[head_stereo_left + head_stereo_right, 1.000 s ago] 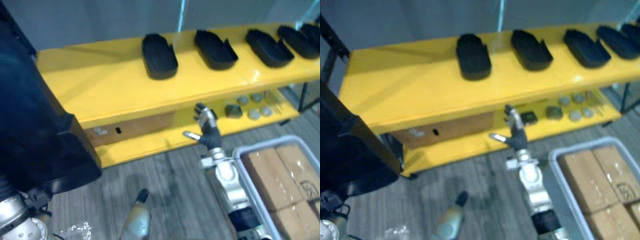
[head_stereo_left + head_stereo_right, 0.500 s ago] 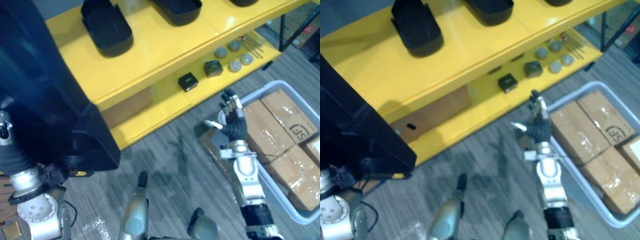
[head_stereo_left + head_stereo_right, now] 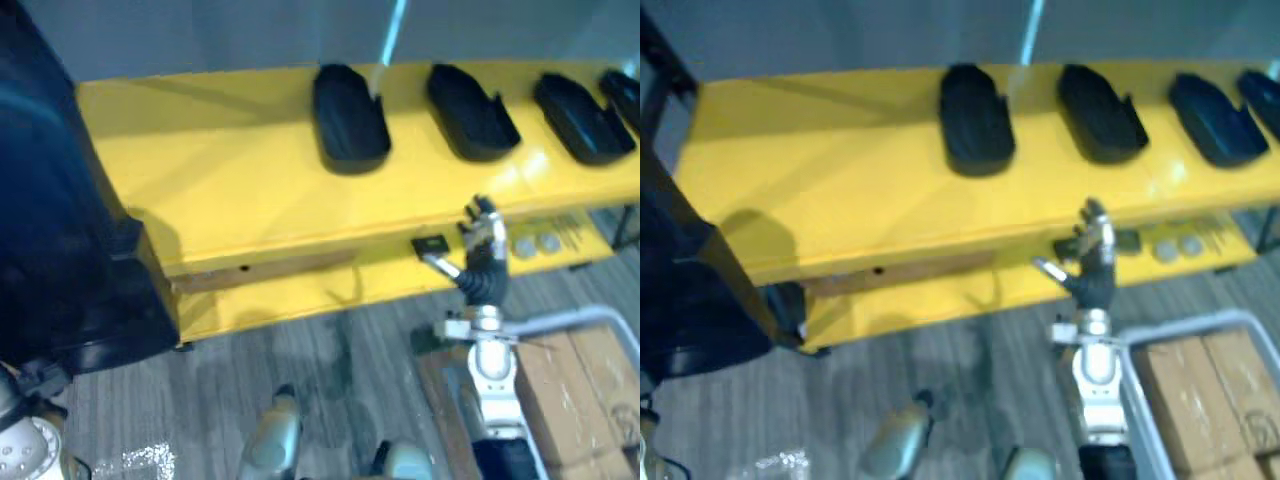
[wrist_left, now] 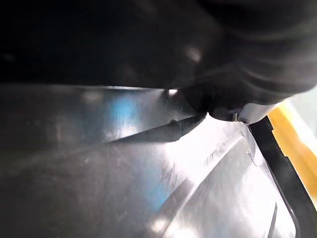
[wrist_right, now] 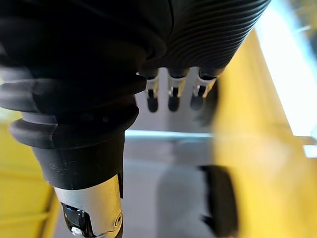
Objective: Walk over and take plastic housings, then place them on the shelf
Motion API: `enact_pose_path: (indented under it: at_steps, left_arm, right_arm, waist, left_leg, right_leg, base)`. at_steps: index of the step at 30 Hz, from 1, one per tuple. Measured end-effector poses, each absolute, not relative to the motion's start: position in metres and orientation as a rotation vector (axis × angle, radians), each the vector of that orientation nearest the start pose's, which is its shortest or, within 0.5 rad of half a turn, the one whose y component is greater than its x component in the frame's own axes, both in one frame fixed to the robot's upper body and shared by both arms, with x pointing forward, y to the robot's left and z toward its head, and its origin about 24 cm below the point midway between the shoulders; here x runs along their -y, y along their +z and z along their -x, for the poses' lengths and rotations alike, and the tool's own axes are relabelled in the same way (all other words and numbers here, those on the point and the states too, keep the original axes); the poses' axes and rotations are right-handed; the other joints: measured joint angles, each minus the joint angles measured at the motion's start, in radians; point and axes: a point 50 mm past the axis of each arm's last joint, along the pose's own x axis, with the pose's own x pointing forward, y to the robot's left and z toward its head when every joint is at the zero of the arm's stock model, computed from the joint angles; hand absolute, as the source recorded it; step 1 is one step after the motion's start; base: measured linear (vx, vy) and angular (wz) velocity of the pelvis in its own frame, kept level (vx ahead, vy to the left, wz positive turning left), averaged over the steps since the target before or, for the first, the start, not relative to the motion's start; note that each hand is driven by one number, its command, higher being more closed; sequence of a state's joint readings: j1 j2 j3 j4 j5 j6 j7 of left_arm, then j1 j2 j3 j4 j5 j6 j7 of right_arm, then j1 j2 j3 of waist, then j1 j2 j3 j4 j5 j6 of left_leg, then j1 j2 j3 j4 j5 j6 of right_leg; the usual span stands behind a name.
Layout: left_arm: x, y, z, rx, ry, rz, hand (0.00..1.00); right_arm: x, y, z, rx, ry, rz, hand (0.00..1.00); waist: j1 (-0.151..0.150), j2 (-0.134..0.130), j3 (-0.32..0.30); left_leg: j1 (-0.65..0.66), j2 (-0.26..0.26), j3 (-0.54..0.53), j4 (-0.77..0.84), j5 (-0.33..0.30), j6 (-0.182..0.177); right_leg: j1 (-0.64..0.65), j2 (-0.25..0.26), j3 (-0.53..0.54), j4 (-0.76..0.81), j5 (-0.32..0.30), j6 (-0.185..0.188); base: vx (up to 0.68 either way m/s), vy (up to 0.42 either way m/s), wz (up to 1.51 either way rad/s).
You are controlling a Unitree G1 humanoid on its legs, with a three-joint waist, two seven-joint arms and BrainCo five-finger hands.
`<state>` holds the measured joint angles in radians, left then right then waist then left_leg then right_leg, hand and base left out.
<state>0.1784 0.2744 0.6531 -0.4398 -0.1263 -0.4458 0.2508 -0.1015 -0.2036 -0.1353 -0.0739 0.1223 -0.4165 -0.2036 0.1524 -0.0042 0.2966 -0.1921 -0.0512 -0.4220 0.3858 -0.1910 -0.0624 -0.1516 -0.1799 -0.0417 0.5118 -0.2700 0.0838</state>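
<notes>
Several black plastic housings lie in a row on the yellow shelf's top board (image 3: 220,170): one in the middle (image 3: 350,120), one beside it (image 3: 472,113) and one further right (image 3: 582,118). A large black housing (image 3: 60,210) looms at the left, close to the camera, on my left arm's side. In the left wrist view my left hand (image 4: 257,59) is a dark mass against that housing's glossy inner wall (image 4: 148,173). My right hand (image 3: 482,240) is raised in front of the shelf's front edge, open with straight fingers (image 5: 171,96), holding nothing.
The lower shelf board carries a small black square part (image 3: 432,245), grey round parts (image 3: 535,243) and a brown cardboard piece (image 3: 270,272). A grey bin (image 3: 570,318) with cardboard boxes (image 3: 600,390) stands on the floor at the lower right.
The camera has swung, so the whole picture has shifted and the shelf top fills the view again. My right hand stays open and now shows against the shelf edge instead of by the bin.
</notes>
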Motion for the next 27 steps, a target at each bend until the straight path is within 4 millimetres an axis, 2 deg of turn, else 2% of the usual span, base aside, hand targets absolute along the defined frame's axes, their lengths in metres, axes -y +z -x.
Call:
enact_pose_path:
  at_steps: [1, 2, 3, 4, 5, 6, 7, 9, 10, 11, 12, 15, 17, 18, 21, 22, 23, 24, 25, 26, 27]
  left_arm:
    - [-0.306, 0.189, -0.142, 0.862, 0.72, -0.342, 1.0]
    - [-0.305, 0.186, -0.147, 0.847, 0.707, -0.305, 1.0]
    - [-0.303, 0.184, -0.149, 0.836, 0.701, -0.293, 1.0]
    - [-0.3, 0.18, -0.149, 0.807, 0.686, -0.288, 1.0]
    - [-0.299, 0.179, -0.149, 0.792, 0.678, -0.29, 1.0]
    - [-0.293, 0.166, -0.149, 0.736, 0.674, -0.263, 1.0]
    - [-0.287, 0.152, -0.145, 0.664, 0.673, -0.233, 1.0]
    - [-0.286, 0.145, -0.141, 0.622, 0.679, -0.246, 1.0]
    - [-0.285, 0.147, -0.143, 0.625, 0.669, -0.257, 1.0]
    - [-0.284, 0.149, -0.144, 0.643, 0.666, -0.252, 1.0]
    - [-0.283, 0.151, -0.145, 0.654, 0.664, -0.252, 1.0]
    - [-0.286, 0.152, -0.147, 0.652, 0.675, -0.255, 1.0]
    - [-0.293, 0.148, -0.148, 0.622, 0.729, -0.25, 1.0]
    - [-0.297, 0.147, -0.149, 0.609, 0.744, -0.253, 1.0]
    - [-0.316, 0.141, -0.154, 0.52, 0.769, -0.303, 1.0]
    - [-0.322, 0.14, -0.157, 0.491, 0.772, -0.319, 1.0]
    - [-0.328, 0.14, -0.162, 0.465, 0.771, -0.337, 1.0]
    - [-0.331, 0.14, -0.165, 0.449, 0.77, -0.346, 1.0]
    - [-0.34, 0.14, -0.172, 0.404, 0.775, -0.364, 1.0]
    - [-0.346, 0.139, -0.176, 0.377, 0.78, -0.372, 1.0]
    - [-0.357, 0.137, -0.182, 0.318, 0.789, -0.392, 1.0]
  right_arm:
    - [0.226, 0.137, -0.251, 0.631, -0.316, 0.059, 0.0]
    - [0.242, 0.14, -0.248, 0.626, -0.399, 0.093, 0.0]
    - [0.248, 0.141, -0.246, 0.629, -0.429, 0.102, 0.0]
    - [0.255, 0.146, -0.245, 0.648, -0.469, 0.109, 0.0]
    - [0.256, 0.149, -0.245, 0.66, -0.484, 0.108, 0.0]
    - [0.261, 0.156, -0.244, 0.682, -0.514, 0.116, 0.0]
    - [0.264, 0.157, -0.244, 0.684, -0.547, 0.117, 0.0]
    - [0.269, 0.157, -0.241, 0.683, -0.604, 0.111, 0.0]
    - [0.278, 0.157, -0.234, 0.684, -0.694, 0.136, 0.0]
    - [0.289, 0.157, -0.226, 0.686, -0.79, 0.162, 0.0]
    - [0.296, 0.155, -0.219, 0.686, -0.867, 0.173, 0.0]
    - [0.317, 0.149, -0.191, 0.692, -1.112, 0.217, 0.0]
    - [0.333, 0.145, -0.157, 0.704, -1.312, 0.229, 0.0]
    - [0.336, 0.143, -0.15, 0.7, -1.351, 0.234, 0.0]
    - [0.35, 0.122, -0.115, 0.606, -1.486, 0.273, 0.0]
    - [0.355, 0.107, -0.105, 0.525, -1.518, 0.288, 0.0]
    - [0.361, 0.087, -0.095, 0.412, -1.536, 0.281, 0.0]
    - [0.362, 0.076, -0.091, 0.355, -1.538, 0.26, 0.0]
    - [0.364, 0.051, -0.083, 0.219, -1.533, 0.245, 0.0]
    - [0.364, 0.039, -0.078, 0.149, -1.525, 0.244, 0.0]
    - [0.36, 0.015, -0.07, 0.018, -1.501, 0.232, 0.0]
  waist:
    - [-0.003, -0.005, -0.006]
    - [-0.004, -0.006, -0.014]
    - [-0.002, -0.019, -0.023]
    - [0.0, -0.039, -0.036]
    - [0.0, -0.053, -0.044]
    - [-0.005, -0.026, -0.049]
    - [0.0, 0.019, -0.071]
    - [-0.002, 0.047, -0.088]
    - [-0.009, 0.064, -0.098]
    - [-0.023, 0.073, -0.101]
    - [-0.032, 0.074, -0.1]
    - [-0.066, 0.074, -0.1]
    - [-0.101, 0.062, -0.099]
    - [-0.105, 0.059, -0.098]
    - [-0.145, 0.043, -0.107]
    - [-0.163, 0.041, -0.11]
    - [-0.172, 0.041, -0.11]
    - [-0.174, 0.042, -0.111]
    - [-0.184, 0.05, -0.116]
    - [-0.192, 0.054, -0.118]
    - [-0.2, 0.065, -0.124]
  left_leg:
    - [0.012, -0.007, -0.035, 0.01, -0.011, -0.012]
    - [0.033, -0.019, -0.086, 0.027, -0.032, -0.042]
    - [0.038, -0.022, -0.094, 0.034, -0.04, -0.054]
    - [0.034, -0.023, -0.073, 0.048, -0.052, -0.073]
    - [0.027, -0.022, -0.046, 0.056, -0.059, -0.085]
    - [0.012, 0.024, 0.01, 0.082, -0.076, -0.105]
    - [0.0, 0.102, 0.093, 0.066, -0.074, -0.107]
    - [0.004, 0.174, 0.193, 0.015, -0.039, -0.095]
    - [0.022, 0.204, 0.251, -0.049, 0.007, -0.108]
    - [0.038, 0.212, 0.278, -0.112, 0.05, -0.13]
    - [0.053, 0.21, 0.296, -0.148, 0.071, -0.129]
    - [0.083, 0.204, 0.327, -0.169, 0.075, -0.126]
    - [0.098, 0.194, 0.363, -0.171, 0.066, -0.111]
    - [0.104, 0.193, 0.377, -0.172, 0.065, -0.108]
    - [0.125, 0.183, 0.414, -0.189, 0.064, -0.104]
    - [0.139, 0.179, 0.431, -0.2, 0.065, -0.102]
    - [0.154, 0.178, 0.449, -0.211, 0.067, -0.1]
    - [0.161, 0.179, 0.461, -0.216, 0.067, -0.1]
    - [0.164, 0.18, 0.474, -0.223, 0.067, -0.1]
    - [0.168, 0.18, 0.477, -0.228, 0.068, -0.098]
    - [0.176, 0.179, 0.488, -0.242, 0.073, -0.096]
  right_leg:
    - [-0.012, 0.007, 0.047, -0.031, 0.006, 0.01]
    - [-0.02, 0.004, 0.078, -0.047, 0.02, 0.035]
    - [-0.019, -0.001, 0.076, -0.054, 0.026, 0.046]
    - [-0.016, -0.016, 0.061, -0.072, 0.044, 0.049]
    - [-0.012, -0.022, 0.057, -0.085, 0.086, 0.032]
    - [0.013, -0.007, 0.009, -0.075, 0.061, 0.082]
    - [0.034, 0.033, -0.029, -0.099, 0.06, 0.062]
    - [0.046, 0.057, -0.059, -0.123, 0.061, 0.047]
    - [0.049, 0.058, -0.079, -0.128, 0.063, 0.043]
    - [0.05, 0.051, -0.092, -0.131, 0.064, 0.042]
    - [0.05, 0.044, -0.093, -0.134, 0.064, 0.042]
    - [0.071, 0.032, -0.088, -0.162, 0.073, 0.046]
    - [0.083, 0.021, -0.066, -0.189, 0.085, 0.054]
    - [0.084, 0.02, -0.057, -0.196, 0.089, 0.056]
    - [0.083, 0.008, -0.029, -0.212, 0.097, 0.064]
    - [0.083, 0.004, -0.014, -0.212, 0.097, 0.064]
    - [0.083, 0.003, 0.002, -0.215, 0.099, 0.067]
    - [0.082, 0.005, 0.013, -0.216, 0.1, 0.068]
    - [0.083, 0.006, 0.021, -0.225, 0.104, 0.068]
    - [0.083, 0.006, 0.023, -0.23, 0.107, 0.069]
    - [0.083, 0.007, 0.033, -0.242, 0.116, 0.07]
  base:
    - [0.36, -0.297, 1.54]
    - [0.31, -0.318, 1.28]
    - [0.36, -0.443, 1.38]
    - [0.21, -0.332, 0.93]
    - [0.18, -0.411, 1.12]
    - [0.12, -0.46, 0.83]
    - [0.1, -0.443, 0.69]
    - [0.07, -0.278, 0.4]
    - [0.09, -0.21, 0.47]
    - [0.08, -0.165, 0.37]
    - [0.06, -0.073, 0.14]
    - [0.04, 0.023, -0.13]
    - [0.04, 0.091, -0.28]
    - [0.03, 0.093, -0.37]
    - [0.03, 0.075, -0.3]
    - [0.05, 0.055, -0.34]
    - [0.03, 0.034, -0.37]
    - [0.0, 0.023, -0.39]
    - [-0.01, 0.013, -0.25]
    - [0.0, 0.014, -0.25]
    - [0.02, 0.018, -0.2]
